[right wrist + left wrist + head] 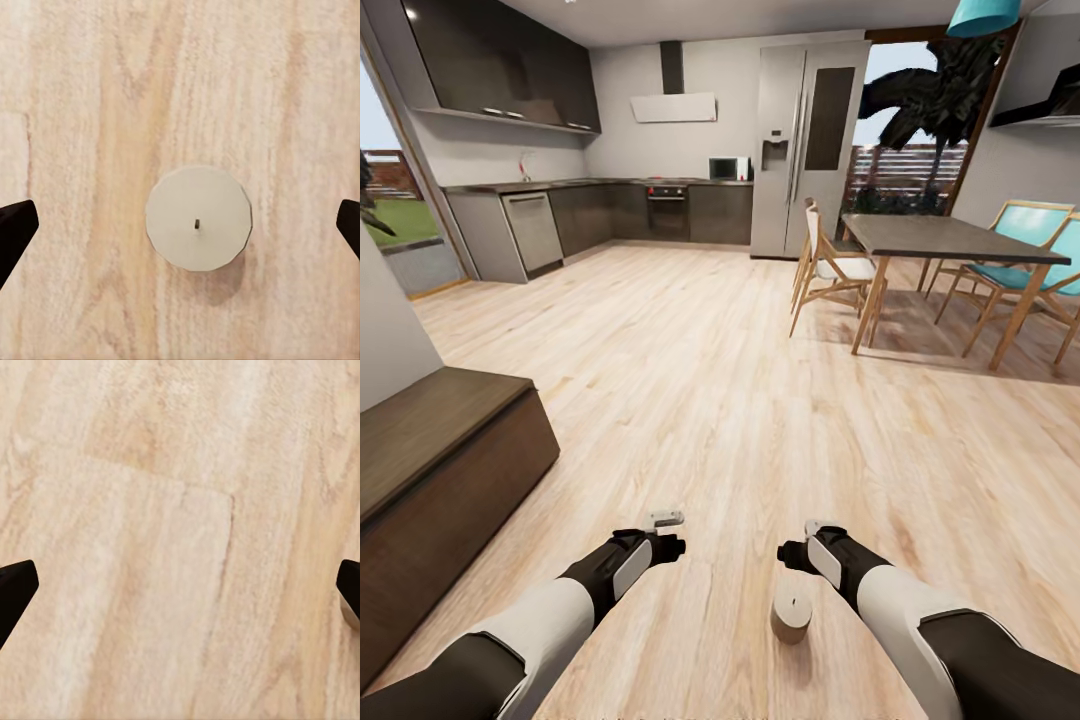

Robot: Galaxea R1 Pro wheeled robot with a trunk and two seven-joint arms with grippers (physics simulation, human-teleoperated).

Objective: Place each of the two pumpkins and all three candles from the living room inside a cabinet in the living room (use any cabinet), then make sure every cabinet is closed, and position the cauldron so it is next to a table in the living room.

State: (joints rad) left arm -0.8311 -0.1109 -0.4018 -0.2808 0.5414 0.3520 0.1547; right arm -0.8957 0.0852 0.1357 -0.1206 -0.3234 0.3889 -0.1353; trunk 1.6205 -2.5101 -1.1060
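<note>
Item: one candle, short beige cylinder with a small dark wick, standing upright on the pale plank floor between the two forearms, nearer the right one. In the right wrist view the same candle sits between the fingers of the right gripper, whose dark fingertips stand wide apart at the frame's edges, touching nothing; the candle's round top faces the camera (a soft shadow lies just beside it). Right gripper, head view: pointed down at the floor, close above and beside the candle. Left gripper, head view: likewise pointed down, well apart from the candle. Left wrist view: left gripper with fingers spread wide over bare floorboards, holding nothing. Cabinet: long, low, dark brown, at the left of the head view, its visible front shut. Background: kitchen with dark cupboards, oven, tall grey refrigerator; dining table with white-and-wood chairs and teal chairs at the right.
</note>
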